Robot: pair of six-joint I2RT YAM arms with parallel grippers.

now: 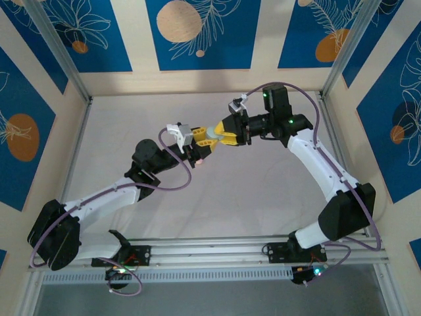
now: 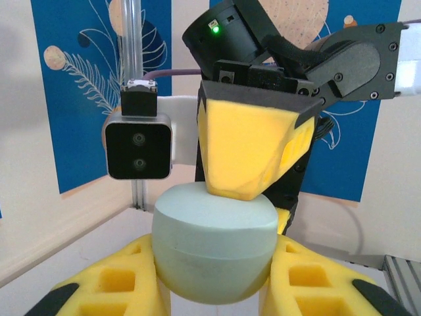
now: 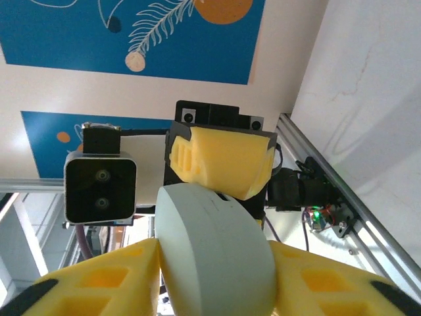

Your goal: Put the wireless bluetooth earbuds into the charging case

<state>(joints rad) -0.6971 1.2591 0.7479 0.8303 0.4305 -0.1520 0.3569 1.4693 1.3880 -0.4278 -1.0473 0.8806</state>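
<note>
Early going, I judge: the left tool clamps the pale charging case aloft just 12 o'clock of the tabletop's centre, the right tool pinches it from 3 o'clock, its lid looks shut, and the earbuds are yet to go in.

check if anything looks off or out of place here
Nothing spilled or damaged. Only oddity: one pale case, its lid shut, sits between the fingers of both the left end effector and right end effector at once.
</note>
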